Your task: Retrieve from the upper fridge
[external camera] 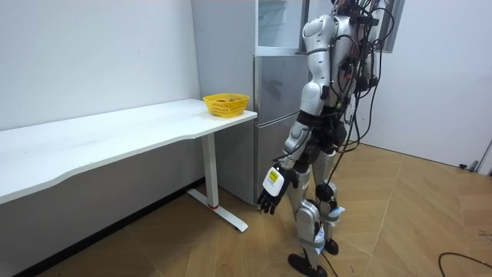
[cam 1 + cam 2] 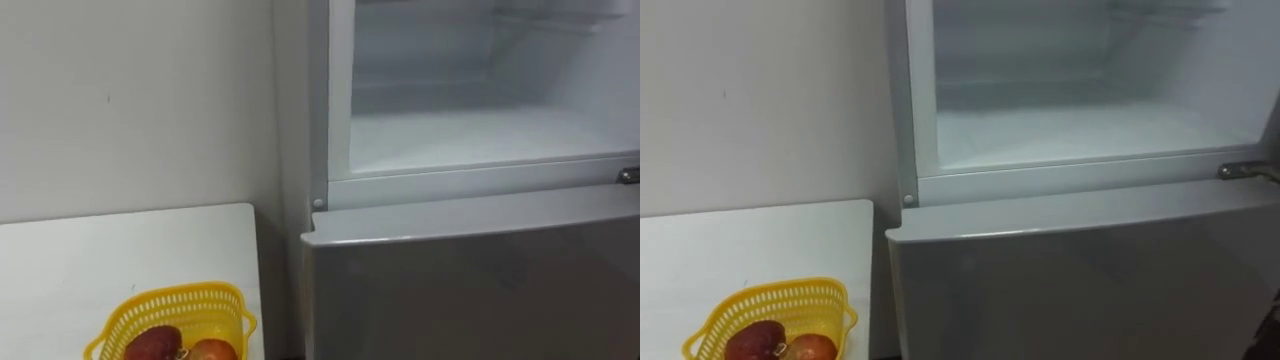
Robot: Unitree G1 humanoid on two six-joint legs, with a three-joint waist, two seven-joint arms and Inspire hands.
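Observation:
The fridge's upper compartment point(image 2: 480, 130) stands open straight ahead of me; its white floor and back wall are bare, with a shelf edge near the top. Below it the grey lower door point(image 2: 470, 290) is closed. In the room view I stand upright close to the fridge point(image 1: 273, 85), facing it. My left hand point(image 1: 269, 192) hangs at my side by my thigh, its fingers relaxed and holding nothing.
A white table point(image 2: 100, 260) stands against the wall left of the fridge. At its near corner sits a yellow basket point(image 2: 175, 310) with a dark red fruit point(image 2: 152, 343) and an orange-red fruit point(image 2: 210, 350). A metal hinge point(image 2: 628, 175) juts out at the compartment's right edge.

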